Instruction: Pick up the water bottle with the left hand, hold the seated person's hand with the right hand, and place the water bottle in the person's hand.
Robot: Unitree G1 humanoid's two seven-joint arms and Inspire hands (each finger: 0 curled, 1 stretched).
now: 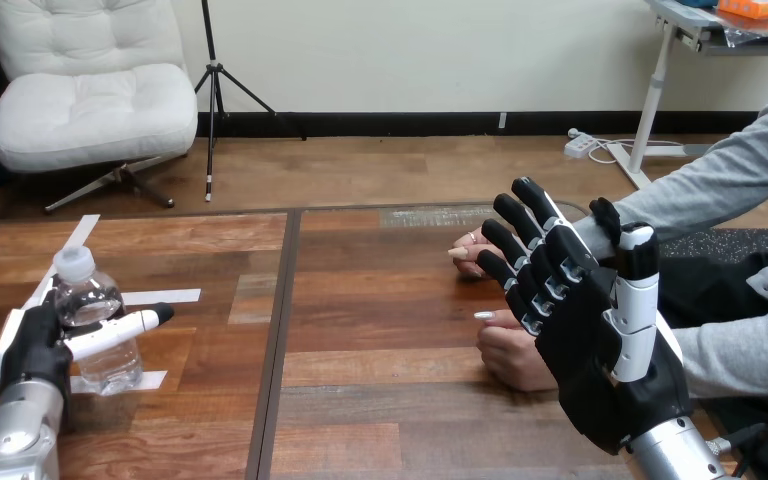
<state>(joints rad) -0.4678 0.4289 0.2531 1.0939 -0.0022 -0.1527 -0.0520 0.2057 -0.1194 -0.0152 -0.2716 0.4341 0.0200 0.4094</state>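
Lower left: left hand (32,355), grip unclear, beside bottle (90,298), upright on surface (360,400); right hand (600,350) released, in front of person's hands (510,358).

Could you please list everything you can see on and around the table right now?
tables: brown wood, side by side, across the view.
water bottle: one, clear with a white cap, upright at the tables' left.
tape strips: several, white, on the table around the water bottle.
person's hands: two, resting on the tables' right, partly behind the right robot hand.
left robot hand: one, black and white, at the water bottle; grip unclear.
right robot hand: one, black and white, open, raised in front of the person's hands.
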